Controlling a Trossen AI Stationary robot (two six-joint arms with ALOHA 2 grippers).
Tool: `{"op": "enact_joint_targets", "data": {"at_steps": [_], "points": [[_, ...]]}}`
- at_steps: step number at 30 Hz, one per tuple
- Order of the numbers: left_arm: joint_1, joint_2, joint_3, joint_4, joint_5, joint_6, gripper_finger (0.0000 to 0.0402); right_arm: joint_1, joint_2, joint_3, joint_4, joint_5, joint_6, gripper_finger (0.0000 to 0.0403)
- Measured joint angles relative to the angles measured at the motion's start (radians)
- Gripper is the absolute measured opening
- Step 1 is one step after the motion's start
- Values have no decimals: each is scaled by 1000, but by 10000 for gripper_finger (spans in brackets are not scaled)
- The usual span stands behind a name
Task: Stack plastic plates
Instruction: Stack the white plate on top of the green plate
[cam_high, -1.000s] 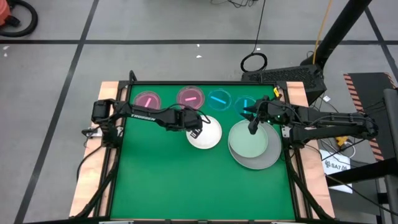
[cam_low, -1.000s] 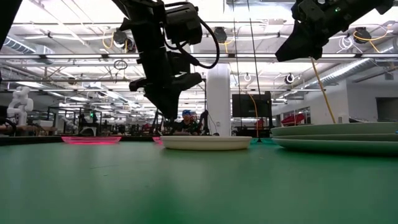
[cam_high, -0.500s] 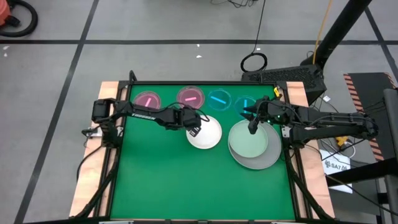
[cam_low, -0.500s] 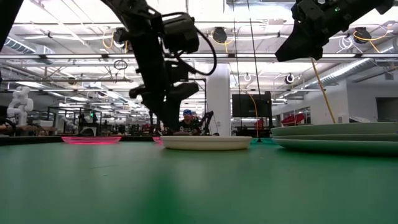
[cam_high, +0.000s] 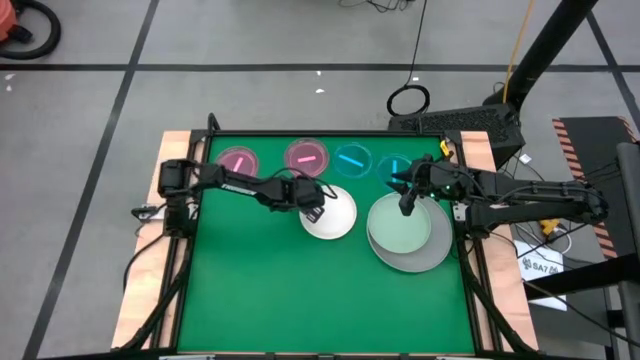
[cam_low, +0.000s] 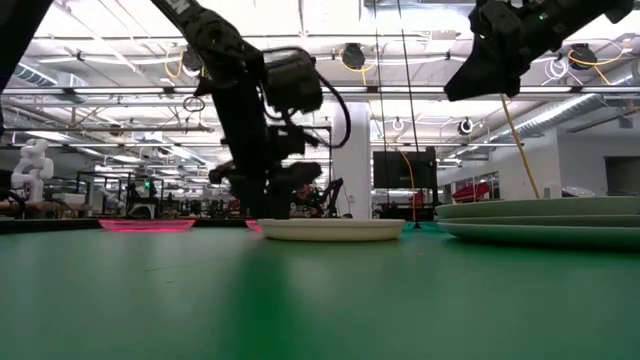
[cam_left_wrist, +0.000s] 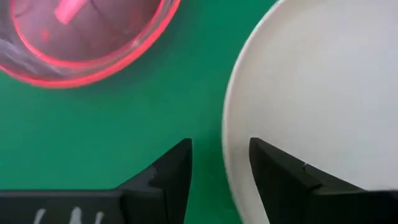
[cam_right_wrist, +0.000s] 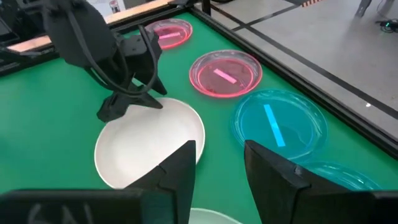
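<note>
Two big plates (cam_high: 408, 236) are stacked on the green bench (cam_high: 300, 290), while the white plate (cam_high: 333, 213) and four small ones wait apart, the left gripper (cam_left_wrist: 219, 163) with open jaws straddling the white rim, the right gripper (cam_high: 406, 208) open and empty above the stack.

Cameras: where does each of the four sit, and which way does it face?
High: overhead, straight down on the table; both arms.
Low: table height, level toward the room; white plate.
Left wrist: close above that plate's rim; left hand open.
Right wrist: across the white plate; right hand open.
All share the white plate.
</note>
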Motion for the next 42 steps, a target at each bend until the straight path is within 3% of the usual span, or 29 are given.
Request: {"op": "enact_joint_targets", "data": {"at_steps": [9,20,29,42], "points": [[-7,37,2,77,-22,46,154,0,0,0,-6,2,6,132],[-15,20,2,68,-60,150,15,1,48,0,8,3,111,132],[-16,-59,0,67,-66,307,14,32,262,0,122,-26,141,132],[-75,-113,0,69,-134,370,14,52,545,-1,434,-55,-94,147]]}}
